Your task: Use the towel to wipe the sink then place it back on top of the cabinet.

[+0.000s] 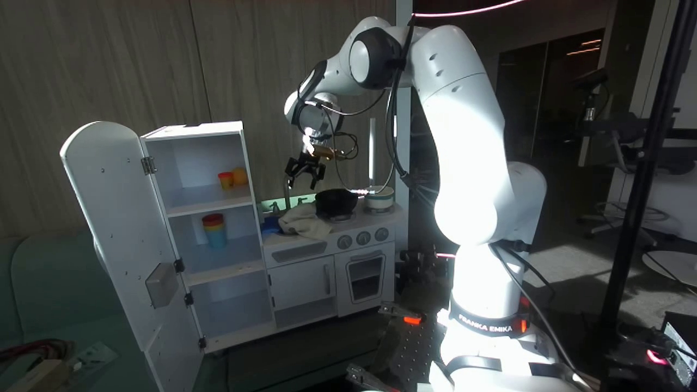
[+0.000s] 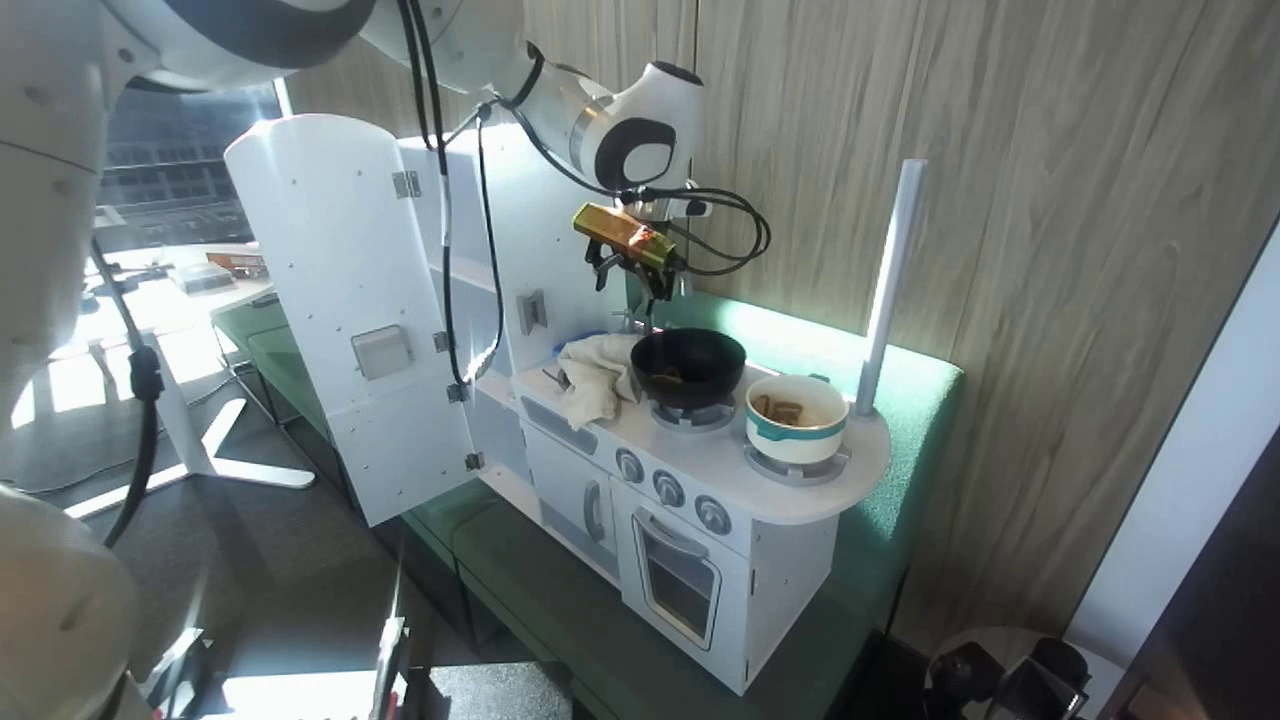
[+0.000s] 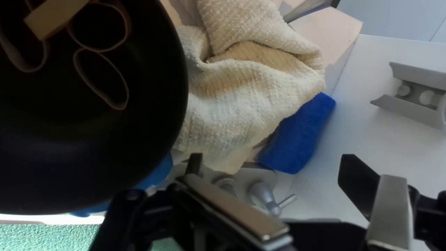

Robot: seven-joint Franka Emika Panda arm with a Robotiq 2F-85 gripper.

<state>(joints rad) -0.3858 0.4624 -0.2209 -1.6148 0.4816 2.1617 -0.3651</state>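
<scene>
Claw [image 1: 301,184], spread wide, hangs higher than the towel [image 3: 244,94], seemingly clear of the edge of the pan [image 1: 336,202].

Arm [image 1: 465,141] glaring white; wall [image 1: 103,65] dim

exterior view: well back, Franka arm [image 1: 465,136] at frame right, facing the front of toy kitchen [image 1: 299,283], tilted slightly down | exterior view: arm at frame left, angled down from above the stove end [image 2: 790,585] | both exterior views share arm, gripper [image 1: 302,182], toy kitchen | wrist view: close, down past gripper onto towel [image 3: 244,101]
</scene>
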